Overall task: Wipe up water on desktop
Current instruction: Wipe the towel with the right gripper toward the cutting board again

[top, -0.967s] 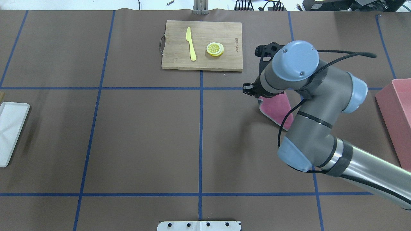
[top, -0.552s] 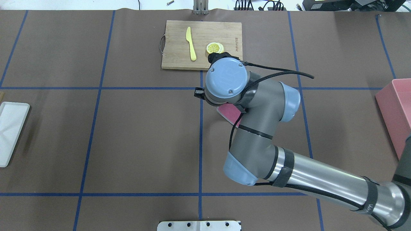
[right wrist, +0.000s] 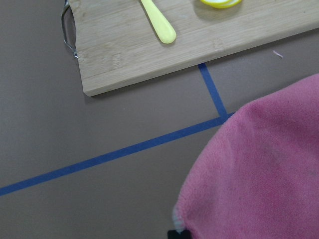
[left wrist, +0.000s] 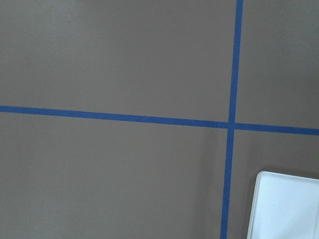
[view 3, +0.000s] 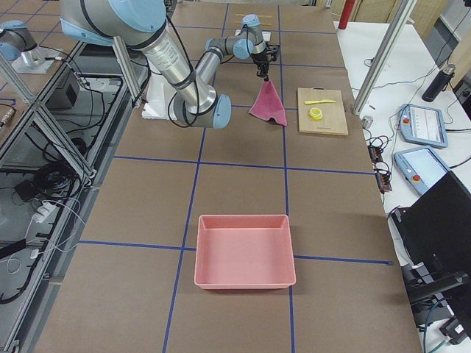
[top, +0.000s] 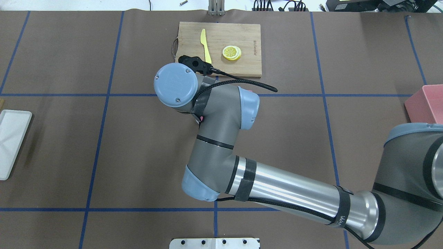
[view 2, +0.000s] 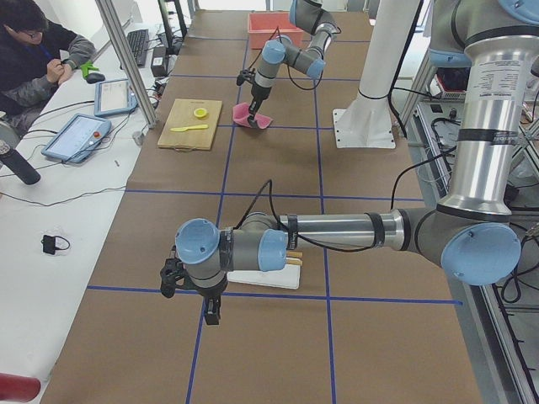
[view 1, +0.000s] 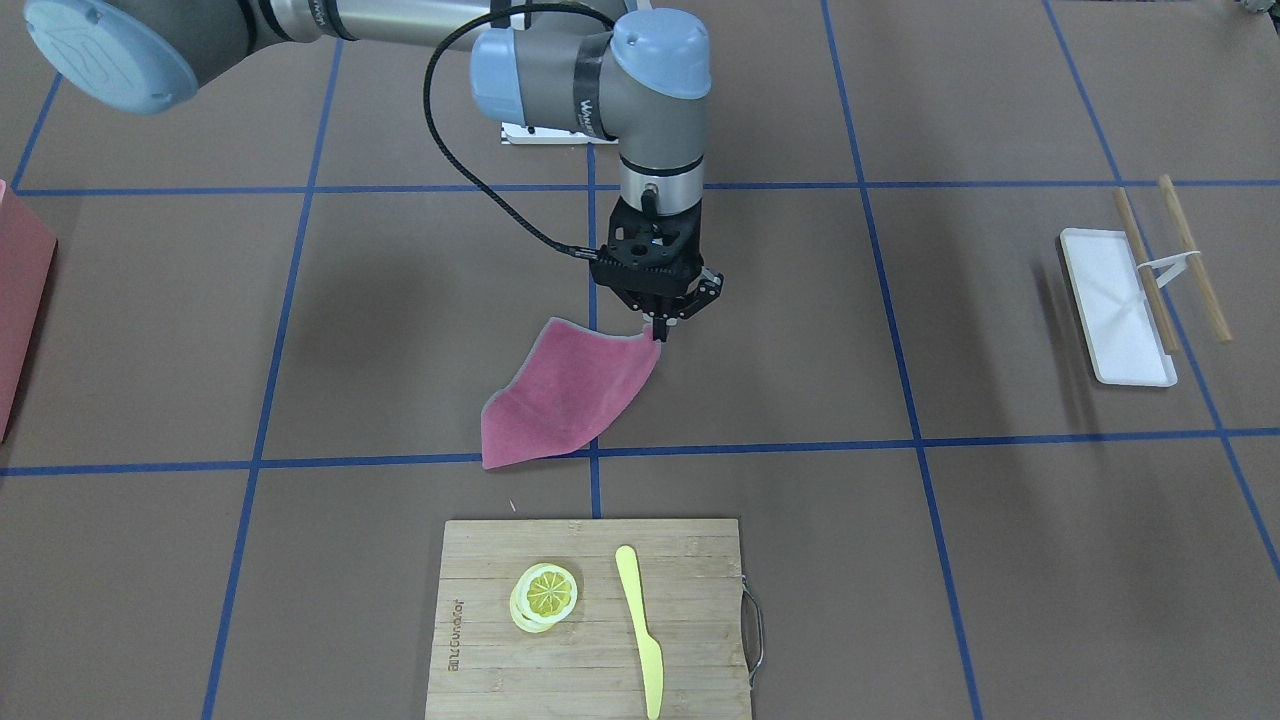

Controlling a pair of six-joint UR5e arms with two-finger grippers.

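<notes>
The desktop (view 1: 900,560) is matte brown with blue tape lines; I see no water on it. My right gripper (view 1: 657,328) is shut on one corner of a pink cloth (view 1: 565,395), which trails on the surface towards the cutting board. The cloth fills the lower right of the right wrist view (right wrist: 259,174). In the overhead view the wrist hides the gripper and nearly all of the cloth. My left gripper (view 2: 211,316) hangs high over the desktop near a white tray (view 2: 265,277); I cannot tell if it is open or shut.
A bamboo cutting board (view 1: 590,620) holds a yellow knife (view 1: 640,630) and lemon slices (view 1: 545,595). The white tray (view 1: 1115,305) has two wooden sticks (view 1: 1190,255) beside it. A pink bin (view 3: 245,250) stands at the robot's right. A person (view 2: 34,50) sits by the table.
My right arm has swept leftward in the overhead view, dragging the pink cloth from the right half of the table to the centre tape line.
</notes>
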